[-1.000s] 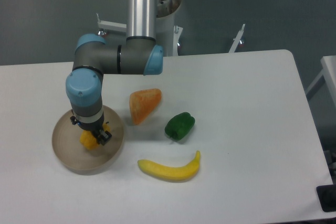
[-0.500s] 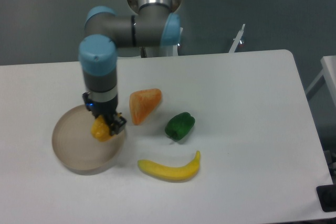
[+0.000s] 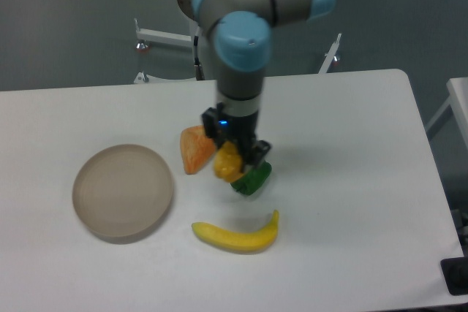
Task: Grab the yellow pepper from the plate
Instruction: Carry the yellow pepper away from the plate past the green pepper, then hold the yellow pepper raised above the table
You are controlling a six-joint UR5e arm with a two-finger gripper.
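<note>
Carried off the plate (image 3: pixel 123 192) toward 3 o'clock, the yellow pepper (image 3: pixel 227 162) is clamped in the gripper (image 3: pixel 232 157) jaws above the green pepper (image 3: pixel 252 179).

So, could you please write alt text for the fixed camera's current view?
The robot's hand holds the yellow pepper above the white table, in front of a green pepper. The beige plate sits empty at left, beside an orange wedge and banana.

One fixed camera looks steeply down from the front, high above the table (image 3: pixel 351 180).
</note>
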